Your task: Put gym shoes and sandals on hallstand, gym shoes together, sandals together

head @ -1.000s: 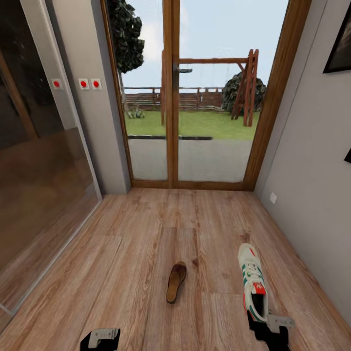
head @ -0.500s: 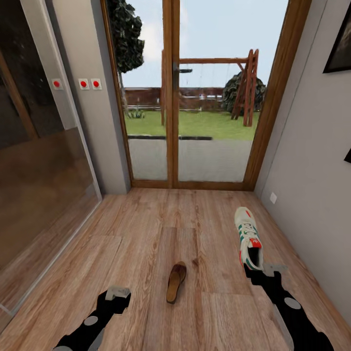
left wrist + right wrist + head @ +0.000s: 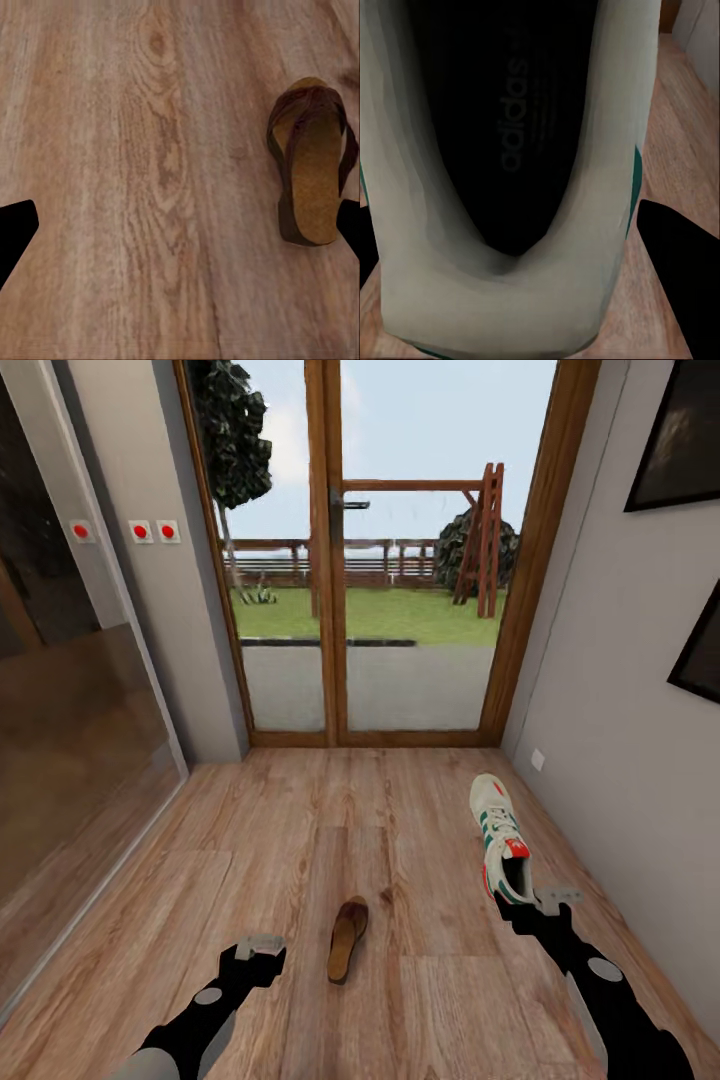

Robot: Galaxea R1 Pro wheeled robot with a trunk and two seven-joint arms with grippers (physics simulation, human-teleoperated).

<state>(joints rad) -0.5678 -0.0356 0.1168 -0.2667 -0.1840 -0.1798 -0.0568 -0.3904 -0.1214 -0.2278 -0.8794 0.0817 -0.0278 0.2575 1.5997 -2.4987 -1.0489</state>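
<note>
Right end effector [image 3: 527,901] grips a sneaker [image 3: 498,835] by its heel, at about 4 o'clock in the head view, toe pointing to 12 toward the glass door [image 3: 375,550]. Left end effector [image 3: 258,950] is open and empty at 7 o'clock above the floor [image 3: 250,840]. One sandal [image 3: 347,939] lies flat on the floor at 6 o'clock, just right of the left end effector

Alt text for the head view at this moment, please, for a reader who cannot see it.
The right gripper holds a white sneaker by its heel above a wood floor, while the open left gripper hovers near a brown sandal lying on the planks. Ahead, a glass door looks onto a garden.
</note>
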